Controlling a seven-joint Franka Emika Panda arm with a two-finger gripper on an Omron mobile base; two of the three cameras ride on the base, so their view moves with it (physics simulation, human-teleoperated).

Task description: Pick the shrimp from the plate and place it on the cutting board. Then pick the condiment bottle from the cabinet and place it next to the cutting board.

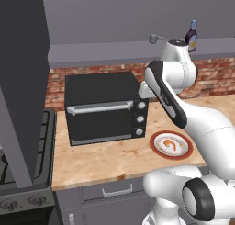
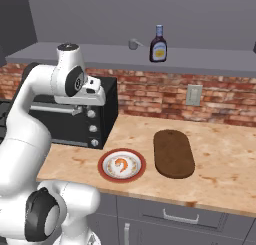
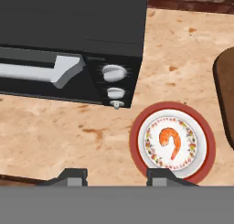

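The orange-pink shrimp (image 3: 170,140) (image 1: 170,143) (image 2: 121,164) lies curled in the middle of the red-rimmed plate (image 3: 136,136) (image 1: 153,145) (image 2: 102,166) on the wooden counter. My gripper (image 3: 116,177) hangs high above the counter, left of the plate in the hand view, open with nothing between its fingers. The dark brown cutting board (image 2: 173,153) (image 3: 226,90) lies just right of the plate. The condiment bottle (image 2: 158,44) (image 1: 192,36) stands upright on the grey cabinet ledge (image 2: 200,61) (image 1: 101,53) above the brick wall.
A black toaster oven (image 1: 103,107) (image 2: 95,114) (image 3: 68,31) stands on the counter left of the plate. A stove (image 1: 23,164) is at the far left. A small grey object (image 2: 133,43) sits on the ledge beside the bottle. Grey drawers (image 2: 180,216) run under the counter.
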